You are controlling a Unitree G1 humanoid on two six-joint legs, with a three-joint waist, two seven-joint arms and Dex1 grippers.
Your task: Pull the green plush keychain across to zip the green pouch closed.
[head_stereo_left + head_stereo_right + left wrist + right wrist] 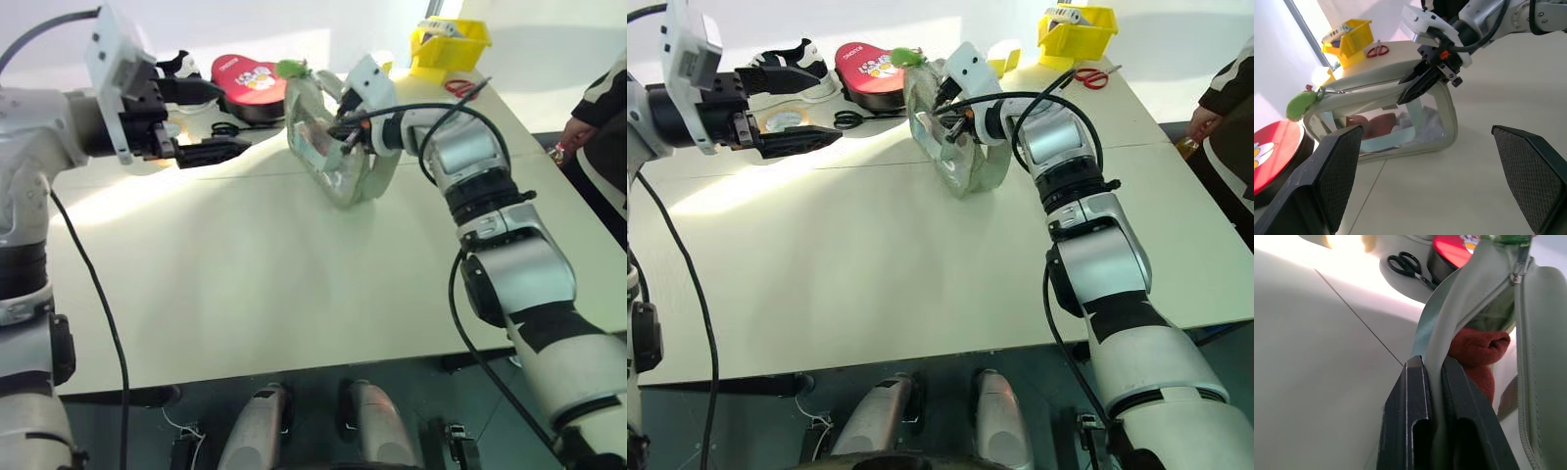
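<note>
A pale green pouch with a clear window stands upright on the far middle of a cream worktop. Its zipper is open along the top, and something red shows inside. The green plush keychain hangs at the pouch's far end, on the zipper pull, close to a red case lying just to its left.

The robot's right hand reaches in from the right, and its two black fingers are pinched shut on the pouch's top edge beside the open zipper, near the end closest to the robot.

The left hand hovers above the worktop to the pouch's left, its fingers spread wide and holding nothing.

Black scissors lie near the red case. A yellow bin and red scissors sit at the far right corner.
</note>
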